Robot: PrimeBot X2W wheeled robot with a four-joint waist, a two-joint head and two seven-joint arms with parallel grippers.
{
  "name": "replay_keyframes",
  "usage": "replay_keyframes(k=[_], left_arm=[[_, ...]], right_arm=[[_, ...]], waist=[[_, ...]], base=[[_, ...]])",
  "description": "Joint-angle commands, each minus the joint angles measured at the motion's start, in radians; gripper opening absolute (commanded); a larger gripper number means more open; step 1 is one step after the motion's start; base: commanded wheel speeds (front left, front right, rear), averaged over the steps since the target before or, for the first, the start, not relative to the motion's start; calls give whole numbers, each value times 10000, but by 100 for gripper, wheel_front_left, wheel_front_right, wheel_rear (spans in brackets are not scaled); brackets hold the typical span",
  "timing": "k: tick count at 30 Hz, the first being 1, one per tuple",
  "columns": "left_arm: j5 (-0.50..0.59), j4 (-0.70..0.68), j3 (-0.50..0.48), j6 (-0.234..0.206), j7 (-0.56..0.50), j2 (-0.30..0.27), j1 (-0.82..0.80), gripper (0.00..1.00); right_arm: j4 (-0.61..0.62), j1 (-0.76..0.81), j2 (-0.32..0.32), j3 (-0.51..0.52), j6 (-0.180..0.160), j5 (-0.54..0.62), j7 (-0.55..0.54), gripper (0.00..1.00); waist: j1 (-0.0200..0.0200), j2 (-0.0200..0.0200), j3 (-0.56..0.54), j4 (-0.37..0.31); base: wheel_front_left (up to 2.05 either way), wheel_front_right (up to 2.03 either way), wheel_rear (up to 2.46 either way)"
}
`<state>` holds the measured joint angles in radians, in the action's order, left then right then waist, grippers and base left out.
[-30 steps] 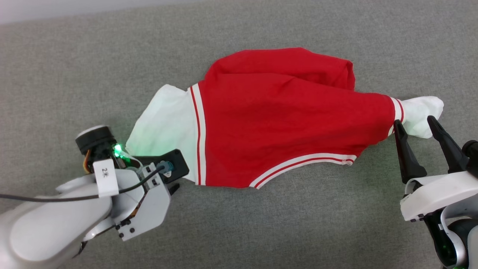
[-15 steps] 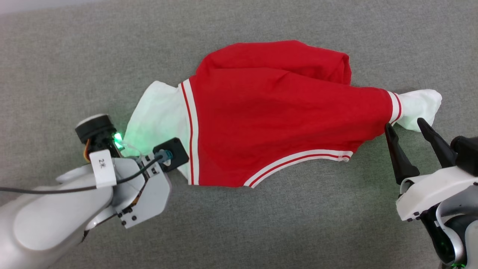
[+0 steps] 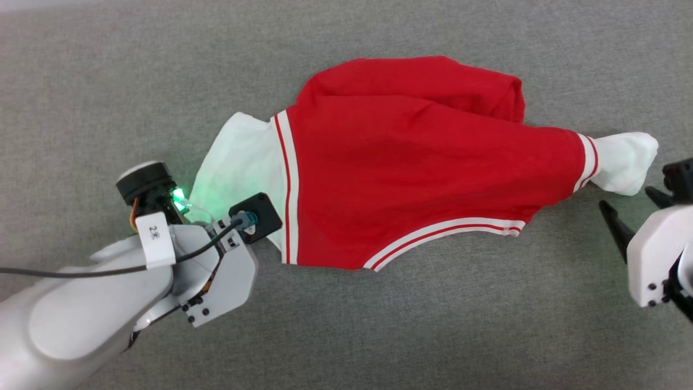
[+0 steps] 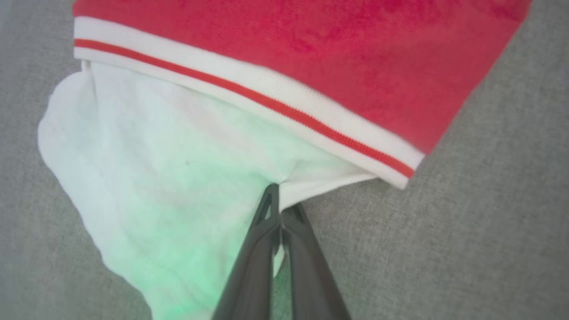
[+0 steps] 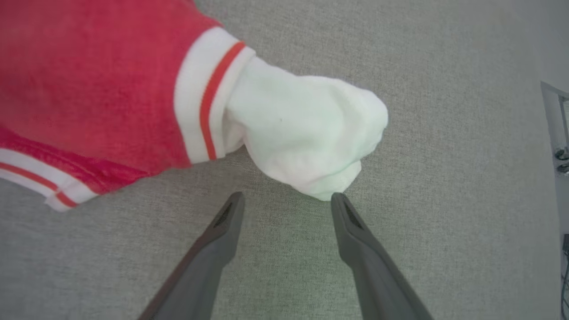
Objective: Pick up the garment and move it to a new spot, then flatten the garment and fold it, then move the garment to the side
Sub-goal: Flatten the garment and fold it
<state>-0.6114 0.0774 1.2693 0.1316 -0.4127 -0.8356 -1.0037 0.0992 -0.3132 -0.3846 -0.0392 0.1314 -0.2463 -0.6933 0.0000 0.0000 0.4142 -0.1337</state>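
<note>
The garment point(image 3: 411, 157), a bright red shirt with striped trim bands, lies spread across the grey surface. Its left white sleeve end point(image 3: 243, 162) reaches down to my left arm's wrist point(image 3: 222, 265). In the left wrist view my left gripper point(image 4: 279, 200) is shut on the lower edge of that white sleeve fabric point(image 4: 155, 178), which puckers at the tips. The right white sleeve end point(image 3: 622, 162) is bunched. My right gripper point(image 3: 631, 205) stands open just below it. In the right wrist view its fingertips point(image 5: 288, 198) are spread, and the right tip is almost at the sleeve end point(image 5: 306, 142).
A grey woven surface point(image 3: 379, 325) runs under everything, with a pale strip along its far edge at the upper left point(image 3: 32, 6). In the right wrist view a metal frame point(image 5: 555, 133) shows at the surface's right side.
My left gripper has shut on the white sleeve fabric. My right gripper has turned and come down, still close to the right sleeve end. The head camera shifted slightly.
</note>
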Motion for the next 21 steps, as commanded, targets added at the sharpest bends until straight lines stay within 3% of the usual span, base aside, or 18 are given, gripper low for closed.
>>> replay_keyframes(k=[1,9,16,17,18,20,21], left_arm=[[-20,145,215,-25,-98,57,243,0],[15,-41,231,-16,-214,207,191,0],[-37,68,252,-15,-82,406,139,0],[-55,88,256,-15,-80,427,166,0],[-88,101,261,-15,-63,445,193,0],[-195,148,264,-15,23,480,157,0],[-248,177,264,-15,69,488,127,0]], right_arm=[[-95,-262,-183,-152,-15,-194,-290,100],[-940,-1429,-1168,-1271,-15,-749,-1193,100],[-1851,-2009,-1526,-2024,-15,-939,-973,100],[-1978,-2026,-1525,-2069,-15,-924,-917,93],[-2126,-2032,-1502,-2070,-15,-909,-899,49],[-2339,-2047,-1500,-2152,-15,-909,-887,0],[-2407,-2063,-1503,-2166,-15,-918,-868,0]], waist=[[0,0,62,86],[0,0,274,388],[0,0,457,582],[0,0,465,594],[0,0,471,601],[0,0,473,627],[0,0,470,638]], base=[[0,0,0],[0,0,0],[0,0,0],[0,0,0],[0,0,0],[0,0,0],[0,0,0]])
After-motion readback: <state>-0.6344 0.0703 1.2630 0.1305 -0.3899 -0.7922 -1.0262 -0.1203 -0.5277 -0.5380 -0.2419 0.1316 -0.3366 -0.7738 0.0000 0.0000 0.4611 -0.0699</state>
